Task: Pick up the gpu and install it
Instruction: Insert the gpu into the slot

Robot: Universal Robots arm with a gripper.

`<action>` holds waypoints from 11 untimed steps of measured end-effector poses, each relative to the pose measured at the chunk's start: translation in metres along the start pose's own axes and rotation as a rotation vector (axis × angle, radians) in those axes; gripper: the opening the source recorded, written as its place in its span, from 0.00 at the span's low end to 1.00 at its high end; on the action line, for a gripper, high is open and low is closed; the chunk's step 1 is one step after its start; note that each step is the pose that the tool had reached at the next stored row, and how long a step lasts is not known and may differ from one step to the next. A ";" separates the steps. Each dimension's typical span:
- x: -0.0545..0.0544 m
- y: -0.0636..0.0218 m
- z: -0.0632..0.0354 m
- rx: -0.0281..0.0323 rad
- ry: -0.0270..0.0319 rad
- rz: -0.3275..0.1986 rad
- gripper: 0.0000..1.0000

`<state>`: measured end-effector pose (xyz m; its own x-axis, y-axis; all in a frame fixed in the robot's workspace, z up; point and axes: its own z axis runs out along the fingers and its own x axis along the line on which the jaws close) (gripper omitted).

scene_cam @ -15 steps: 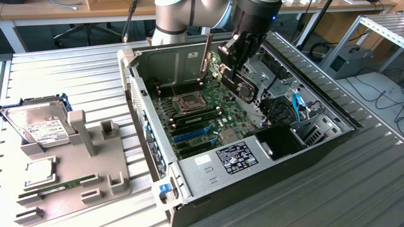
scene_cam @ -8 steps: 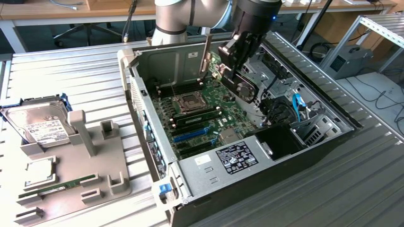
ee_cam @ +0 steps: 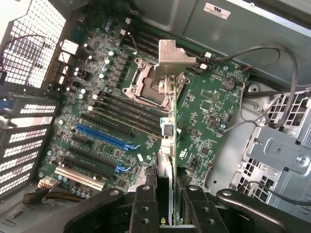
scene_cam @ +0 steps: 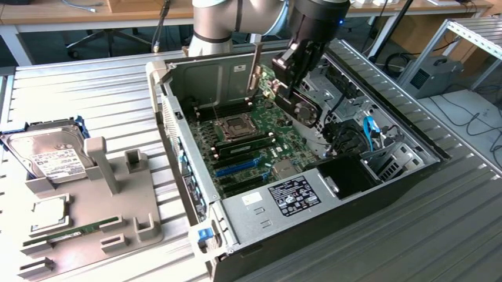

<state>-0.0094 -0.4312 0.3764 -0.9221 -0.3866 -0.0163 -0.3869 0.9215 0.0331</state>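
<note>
My gripper (scene_cam: 292, 88) is shut on the gpu (scene_cam: 304, 111), a thin black card with a round fan on one face. The card hangs edge-down inside the open computer case (scene_cam: 392, 132), above the green motherboard (scene_cam: 259, 141). Its silver end bracket (scene_cam: 254, 64) points toward the case's rear wall. In the wrist view the fingers (ee_cam: 146, 206) clamp the gpu (ee_cam: 167, 160) from both sides. There its bracket (ee_cam: 175, 53) hangs over the CPU socket (ee_cam: 150, 90), and the blue slots (ee_cam: 104, 136) lie off to one side of the card.
On the exterior view's left, a grey fixture (scene_cam: 94, 205) holds a silver hard drive (scene_cam: 47, 155), a green memory stick (scene_cam: 74, 231) and a CPU chip (scene_cam: 47, 212). The power supply (scene_cam: 294, 197), drive cages (ee_cam: 282, 150) and loose cables (scene_cam: 368, 132) crowd the case's inside.
</note>
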 end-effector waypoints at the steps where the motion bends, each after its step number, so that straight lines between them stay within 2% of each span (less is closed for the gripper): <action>1: 0.000 0.0000 0.0000 -0.0001 0.0002 -0.006 0.26; 11: 0.000 0.0000 0.0000 -0.0008 0.0018 -0.053 0.26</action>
<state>-0.0094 -0.4312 0.3765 -0.9005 -0.4345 -0.0163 -0.4348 0.8999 0.0331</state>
